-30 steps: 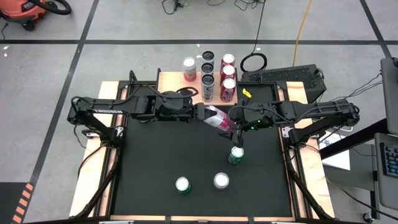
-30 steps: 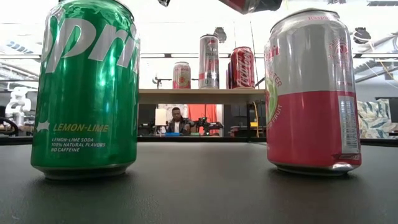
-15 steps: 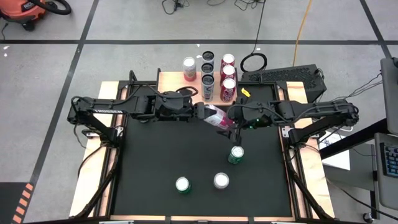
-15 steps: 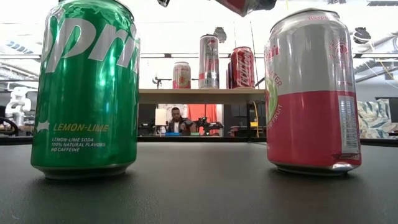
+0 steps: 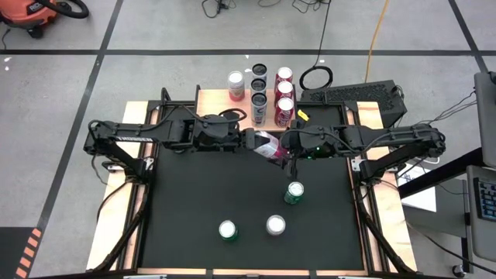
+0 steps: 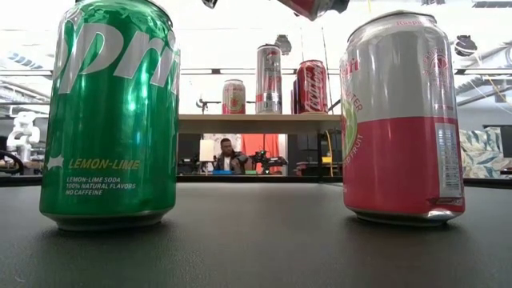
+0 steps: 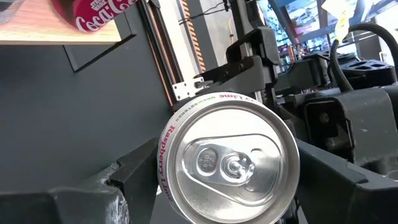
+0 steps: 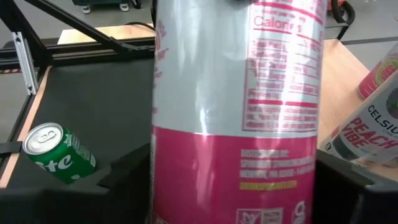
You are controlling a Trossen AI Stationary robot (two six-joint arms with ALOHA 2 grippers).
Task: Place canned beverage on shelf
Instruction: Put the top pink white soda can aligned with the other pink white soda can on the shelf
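Pink can and both pincers are edging toward shelf | seven cans standing on shelf, three on counter | left pincer and right pincer are both clamping the tilted can above the counter.

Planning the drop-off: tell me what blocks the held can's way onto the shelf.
The pink can, held by both the left gripper and the right gripper, hangs just before the shelf. Seven cans fill its middle and right; the left end is bare.
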